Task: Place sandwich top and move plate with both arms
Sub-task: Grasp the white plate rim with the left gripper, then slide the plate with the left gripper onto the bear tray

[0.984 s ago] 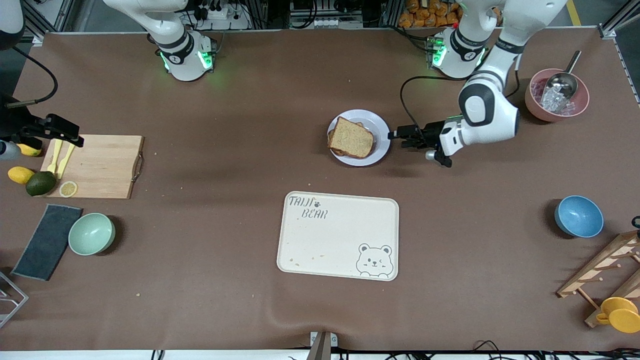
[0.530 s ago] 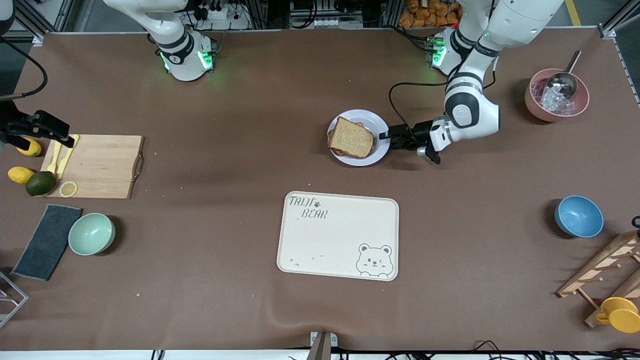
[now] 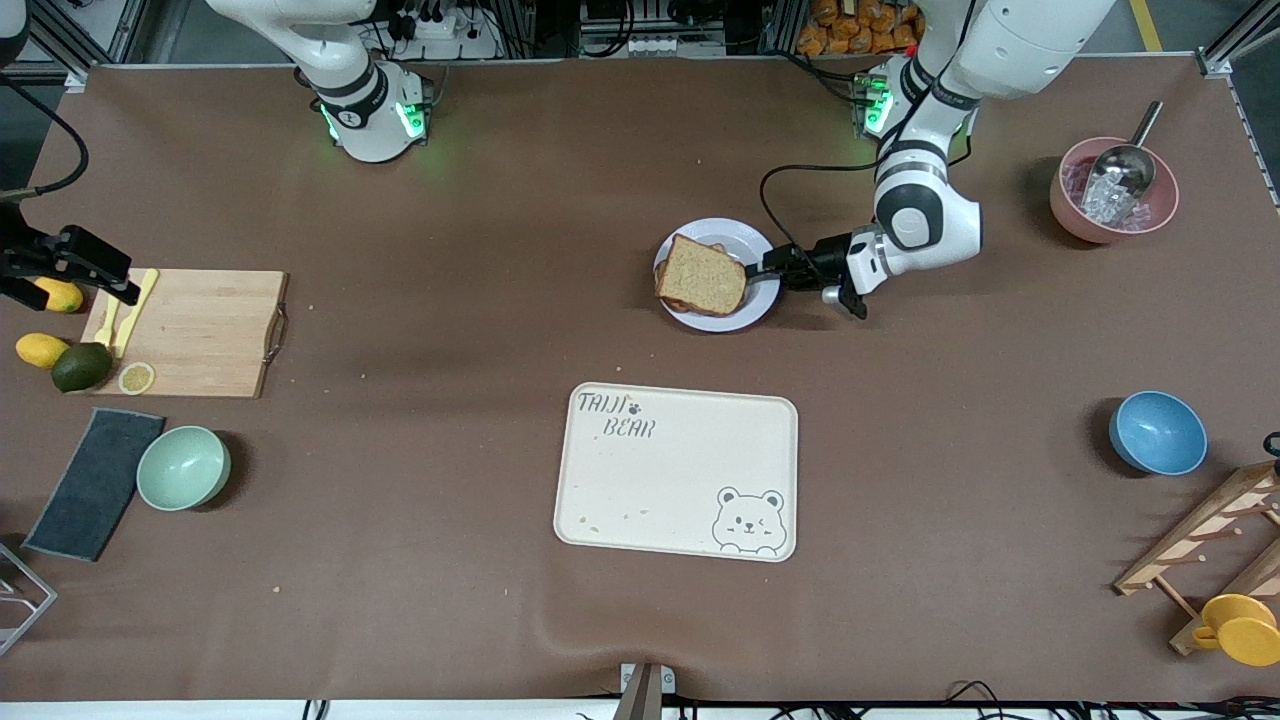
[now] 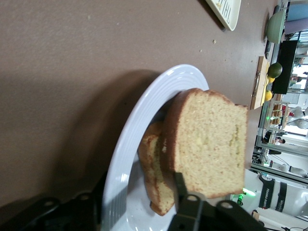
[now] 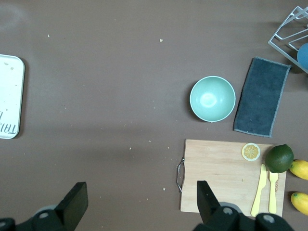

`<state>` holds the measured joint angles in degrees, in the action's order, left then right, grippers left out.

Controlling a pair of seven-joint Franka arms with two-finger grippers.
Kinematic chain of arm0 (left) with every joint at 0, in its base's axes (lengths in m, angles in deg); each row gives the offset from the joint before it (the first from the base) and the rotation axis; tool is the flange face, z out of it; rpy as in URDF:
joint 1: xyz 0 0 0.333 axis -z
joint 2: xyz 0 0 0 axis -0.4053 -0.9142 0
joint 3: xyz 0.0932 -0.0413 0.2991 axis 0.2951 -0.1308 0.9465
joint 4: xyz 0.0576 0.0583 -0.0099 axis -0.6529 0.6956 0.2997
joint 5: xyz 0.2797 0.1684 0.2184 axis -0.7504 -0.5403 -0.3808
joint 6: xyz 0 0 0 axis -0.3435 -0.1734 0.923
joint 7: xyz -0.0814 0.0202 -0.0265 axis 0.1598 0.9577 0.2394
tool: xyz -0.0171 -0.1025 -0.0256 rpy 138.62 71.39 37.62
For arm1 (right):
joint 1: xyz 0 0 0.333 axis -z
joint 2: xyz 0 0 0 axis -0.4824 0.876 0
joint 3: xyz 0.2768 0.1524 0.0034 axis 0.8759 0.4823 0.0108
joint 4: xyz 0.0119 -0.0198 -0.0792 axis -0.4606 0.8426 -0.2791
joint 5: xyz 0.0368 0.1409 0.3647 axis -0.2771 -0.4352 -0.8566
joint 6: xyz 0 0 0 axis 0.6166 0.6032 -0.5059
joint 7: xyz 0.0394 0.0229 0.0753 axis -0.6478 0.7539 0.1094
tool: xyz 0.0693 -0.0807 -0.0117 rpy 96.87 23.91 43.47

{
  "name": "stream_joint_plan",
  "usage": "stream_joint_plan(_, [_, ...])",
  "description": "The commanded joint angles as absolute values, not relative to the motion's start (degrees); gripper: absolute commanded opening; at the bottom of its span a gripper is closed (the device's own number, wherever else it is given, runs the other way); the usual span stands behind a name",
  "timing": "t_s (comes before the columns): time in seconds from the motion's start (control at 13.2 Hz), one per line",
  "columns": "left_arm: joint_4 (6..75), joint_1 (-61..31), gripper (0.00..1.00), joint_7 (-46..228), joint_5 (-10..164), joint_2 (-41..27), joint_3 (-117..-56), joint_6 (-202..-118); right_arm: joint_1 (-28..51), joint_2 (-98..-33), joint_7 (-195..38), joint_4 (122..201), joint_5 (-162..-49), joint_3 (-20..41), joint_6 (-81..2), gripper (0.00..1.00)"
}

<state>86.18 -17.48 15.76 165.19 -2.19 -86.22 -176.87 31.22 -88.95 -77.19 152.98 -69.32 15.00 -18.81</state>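
Note:
The sandwich top (image 3: 703,275), a light-brown bread slice, lies on another slice on the white plate (image 3: 741,238) in the middle of the table. In the left wrist view the top slice (image 4: 211,139) leans over the lower slice (image 4: 154,178) on the plate (image 4: 144,110). My left gripper (image 3: 765,270) is open at the plate's rim on the left arm's side, one finger above the rim and one under it (image 4: 139,187). My right gripper (image 3: 100,268) is open and empty, high over the cutting board's end (image 5: 139,204).
A cream bear tray (image 3: 680,470) lies nearer the front camera than the plate. A cutting board (image 3: 190,330), lemons, an avocado, a green bowl (image 3: 183,467) and a dark cloth (image 3: 95,483) sit at the right arm's end. A pink bowl (image 3: 1113,190), blue bowl (image 3: 1157,432) and wooden rack (image 3: 1210,540) sit at the left arm's end.
My left gripper has moved in toward the plate and now straddles its rim. My right gripper has drifted a little toward the table's end.

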Motion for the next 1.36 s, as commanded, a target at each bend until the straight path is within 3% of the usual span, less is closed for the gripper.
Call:
stream_joint_plan(0.0, [86.1,-18.2,0.00,7.8,169.3,-4.6,-86.7,-177.5,32.4,-89.0,-78.1,152.1,-68.7,15.8,-16.1,1.00])
stream_joint_plan(0.68, [85.1,-20.9,0.00,8.8,176.9,-1.1,-89.2,-176.0,33.7,-88.9,-78.1,150.2,-68.9,15.6,-16.7,1.00])
stream_joint_plan(0.98, [77.9,-20.5,0.00,21.8,177.3,0.4,-89.9,-177.4,33.8,-88.9,-78.2,150.2,-69.0,15.6,-16.6,1.00])
stream_joint_plan(1.29, [65.7,-18.8,0.00,30.1,177.6,-4.6,-89.9,-185.7,34.2,-88.9,-78.2,150.4,-69.2,15.6,-16.4,1.00])
